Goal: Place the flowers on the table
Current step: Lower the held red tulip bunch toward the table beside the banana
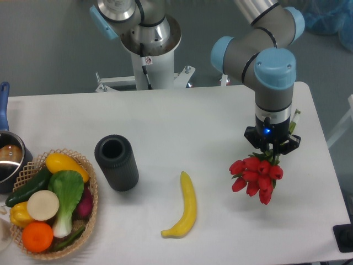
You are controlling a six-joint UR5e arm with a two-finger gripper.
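Observation:
The flowers (255,176), a small bunch of red tulip buds, hang at the right of the white table (220,116). Their green stems run up into my gripper (272,150), which points down and is shut on them. The stem tips stick out behind the gripper near the table's right edge. Whether the buds touch the tabletop or hang just above it I cannot tell. The fingertips are mostly hidden by the buds and the wrist.
A yellow banana (185,207) lies left of the flowers. A dark cylindrical vase (116,162) stands at the middle left. A wicker basket (83,165) of vegetables sits at the front left, with a pot (10,157) behind it. The robot base (148,49) stands at the back.

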